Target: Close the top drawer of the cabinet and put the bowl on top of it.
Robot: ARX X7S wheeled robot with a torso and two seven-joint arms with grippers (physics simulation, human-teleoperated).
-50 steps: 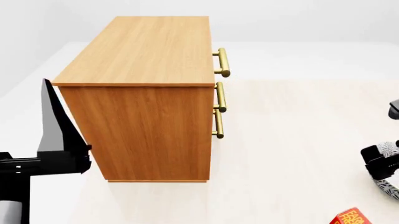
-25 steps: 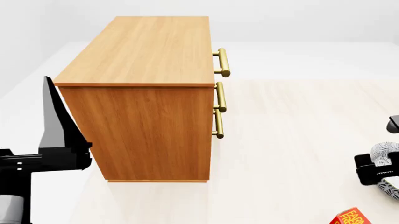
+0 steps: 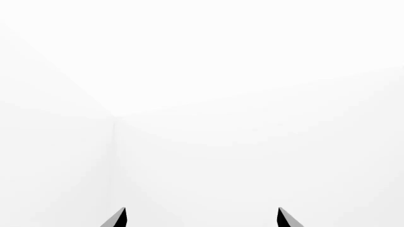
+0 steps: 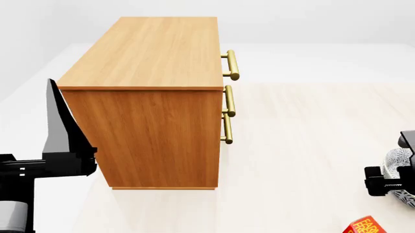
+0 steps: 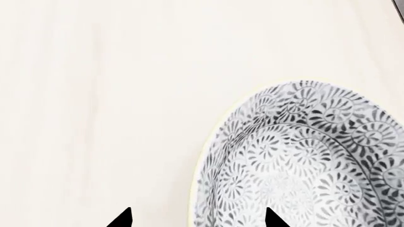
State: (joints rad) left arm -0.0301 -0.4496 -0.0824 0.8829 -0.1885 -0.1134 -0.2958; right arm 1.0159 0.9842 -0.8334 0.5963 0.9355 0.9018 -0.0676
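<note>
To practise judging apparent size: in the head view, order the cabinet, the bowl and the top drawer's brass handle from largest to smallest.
1. cabinet, by far.
2. and 3. bowl and brass handle: unsure, since the bowl is cut off by the frame edge and partly hidden.

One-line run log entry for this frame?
drawers: appear flush with cabinet | bowl: on floor, not gripped | right gripper: open over bowl rim | left gripper: open, idle

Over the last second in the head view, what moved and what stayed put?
The right gripper dropped lower in the head view and drew slightly inward, over the bowl; no grasp is visible yet. The left gripper barely shifted. The cabinet and its handles stayed as they were.
</note>
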